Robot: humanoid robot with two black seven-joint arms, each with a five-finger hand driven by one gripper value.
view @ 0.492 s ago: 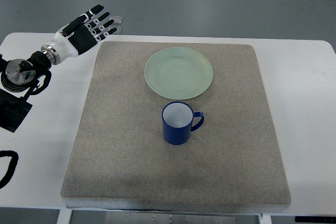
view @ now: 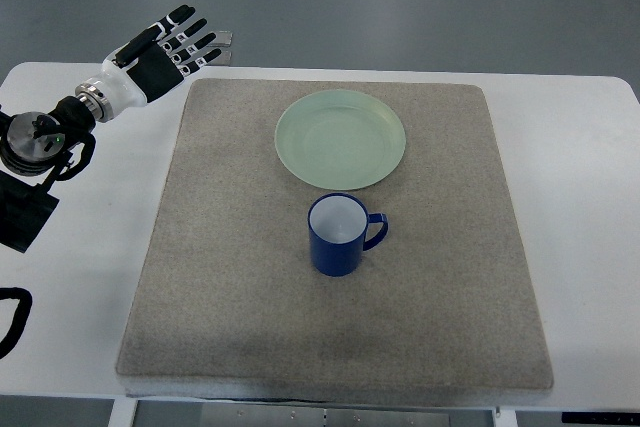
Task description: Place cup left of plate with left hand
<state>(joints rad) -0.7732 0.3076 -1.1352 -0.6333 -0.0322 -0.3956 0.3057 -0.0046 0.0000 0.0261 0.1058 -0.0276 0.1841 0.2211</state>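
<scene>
Views: 1, top view only.
Position: above the robot's side of the surface [view: 590,147].
Facing: steeply downward.
Range: moderate; whole mat [view: 240,287] in frame.

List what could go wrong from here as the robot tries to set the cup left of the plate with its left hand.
1. The left hand is open at the table's far left corner, well away from the cup; a long reach may end in a poor grasp.
2. The cup's handle points right, away from that hand, so it must grip the smooth body, which might slip.
3. The cup stands close to the plate; a low carry could knock the plate's rim.
</scene>
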